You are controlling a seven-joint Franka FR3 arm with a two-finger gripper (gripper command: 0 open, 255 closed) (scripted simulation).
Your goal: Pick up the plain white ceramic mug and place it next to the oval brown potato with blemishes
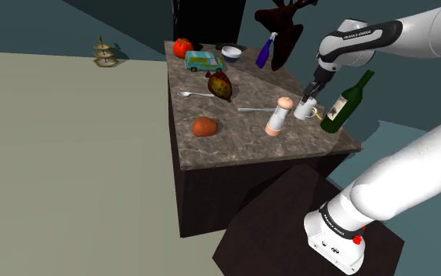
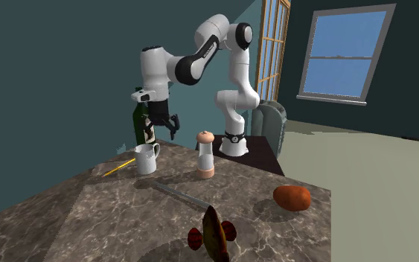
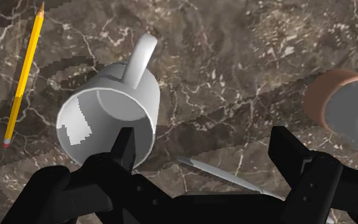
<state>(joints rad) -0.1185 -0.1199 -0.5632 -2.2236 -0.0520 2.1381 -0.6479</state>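
In the shoulder view the reddish-brown potato [image 1: 204, 126] lies on the marbled table [image 1: 234, 145], well apart from the claw [image 1: 312, 91], toward that view's left; a thin grey knife [image 1: 254, 109] lies flat between the potato's side and the claw; a pale, pink-capped grinder [image 1: 277, 116] stands upright near the claw and lower than it; the white mug [image 1: 305, 109] stands upright on the table just beneath the claw; a green wine bottle [image 1: 346, 102] stands just past the claw toward that view's right, close beside the mug.

In the second exterior view the claw [image 2: 163, 128] hangs above the mug [image 2: 147, 158], apart from it; the grinder [image 2: 206, 155] stands between the mug and the potato [image 2: 292, 196], which lies well away.

From the wrist camera a yellow pencil [image 3: 23, 73] lies on the table on the far side of the mug [image 3: 110, 118] from the claw [image 3: 206, 146]; the mug's mouth faces the camera and its handle points away from the claw; the claw is open, its fingers [image 3: 125, 149] wide apart; one fingertip overlaps the mug's rim, the other is over bare table, and nothing is clasped; the knife [image 3: 225, 178] lies on the table across the gap between them; the grinder [image 3: 346, 108] shows outside the other finger.
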